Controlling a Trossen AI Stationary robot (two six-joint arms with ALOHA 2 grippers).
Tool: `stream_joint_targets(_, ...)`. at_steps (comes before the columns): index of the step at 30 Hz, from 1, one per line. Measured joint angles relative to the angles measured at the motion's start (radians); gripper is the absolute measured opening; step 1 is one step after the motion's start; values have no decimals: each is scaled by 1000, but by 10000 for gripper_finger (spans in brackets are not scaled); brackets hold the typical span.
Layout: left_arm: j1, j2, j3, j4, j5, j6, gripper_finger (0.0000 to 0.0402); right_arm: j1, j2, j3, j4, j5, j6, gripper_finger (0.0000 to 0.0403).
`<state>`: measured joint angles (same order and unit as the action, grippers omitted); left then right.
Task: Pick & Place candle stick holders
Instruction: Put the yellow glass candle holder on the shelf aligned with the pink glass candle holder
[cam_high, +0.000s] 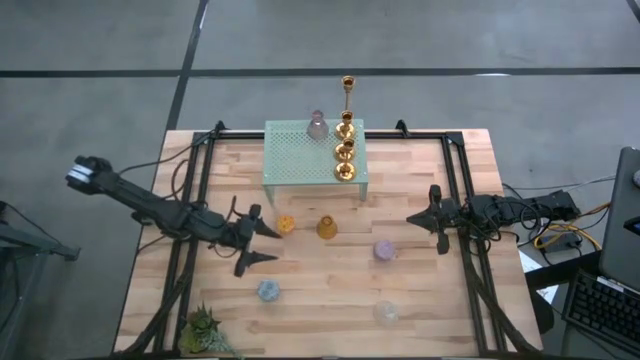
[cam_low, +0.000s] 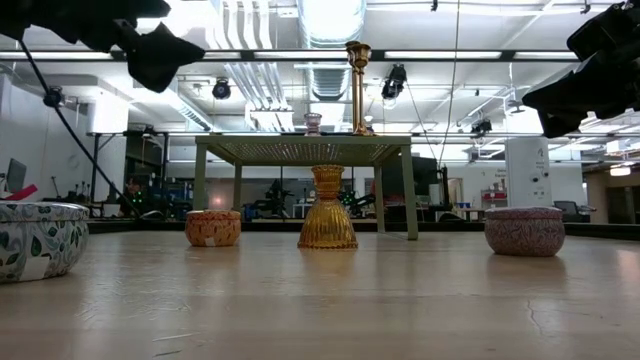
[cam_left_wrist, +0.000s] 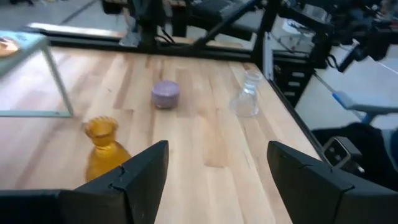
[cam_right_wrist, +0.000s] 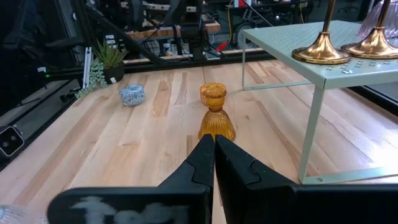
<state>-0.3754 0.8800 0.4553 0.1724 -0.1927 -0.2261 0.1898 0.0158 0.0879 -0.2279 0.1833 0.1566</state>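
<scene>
Left gripper (cam_high: 262, 245) partly open, nothing held, hovering above the table (cam_high: 330, 300) just left of the orange holder (cam_high: 286, 224). Right gripper (cam_high: 414, 219) fully closed, empty, parked near the right edge. Amber holder (cam_high: 327, 228) sits beside the orange one. Gold candlesticks (cam_high: 345, 150) and a pink holder (cam_high: 317, 125) are on the stand (cam_high: 295, 155); purple (cam_high: 384, 250), blue (cam_high: 268, 291) and clear (cam_high: 386, 311) holders are on the table.

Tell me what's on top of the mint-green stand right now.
On the mint-green stand stand gold candlesticks in a row, one tall and slender, plus a pale pink glass holder. The exact count of gold ones is unclear because they overlap.
</scene>
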Motion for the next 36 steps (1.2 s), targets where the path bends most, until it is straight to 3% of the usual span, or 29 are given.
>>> stream_joint_targets(7, -28, 66, -2, -14, -17, -52, 275, 0, 0, 0, 0, 0, 0, 8)
stream_joint_targets(13, -26, 165, -2, -4, -197, -94, 275, 0, 0, 0, 0, 0, 0, 8)
stream_joint_targets(22, -21, 353, 3, 116, -388, -177, 275, 0, 0, 0, 0, 0, 0, 8)
stream_joint_targets(30, 5, 462, 60, 127, -399, -181, 280, 0, 0, 0, 0, 0, 0, 8)
stream_joint_targets(36, 23, 534, 109, 128, -473, -177, 322, 0, 0, 0, 0, 0, 0, 8)
